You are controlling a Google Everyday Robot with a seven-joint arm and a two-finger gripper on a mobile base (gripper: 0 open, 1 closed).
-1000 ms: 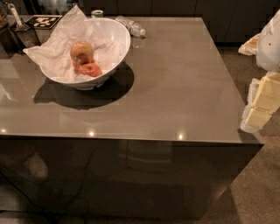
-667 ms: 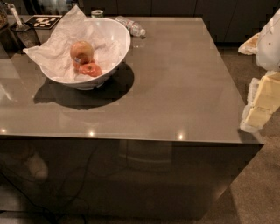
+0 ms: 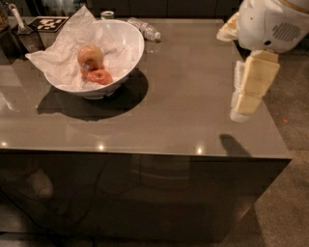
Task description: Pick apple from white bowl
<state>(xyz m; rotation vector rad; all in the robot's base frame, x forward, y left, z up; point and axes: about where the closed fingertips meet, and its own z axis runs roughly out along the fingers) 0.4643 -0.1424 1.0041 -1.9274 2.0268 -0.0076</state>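
Observation:
The white bowl stands at the back left of the grey-brown table, lined with crumpled white paper. In it lie a yellow-red apple and a smaller red-orange fruit just in front of it. My gripper, cream-coloured and pointing down, hangs over the table's right edge, far to the right of the bowl. It holds nothing that I can see.
A clear plastic bottle lies behind the bowl, with a small jar beside it. A black-and-white marker tag and a dark object sit at the back left corner. My white arm body is at the upper right.
My gripper has moved left and up, from beside the table's right edge to above it. The bowl and fruits have not moved.

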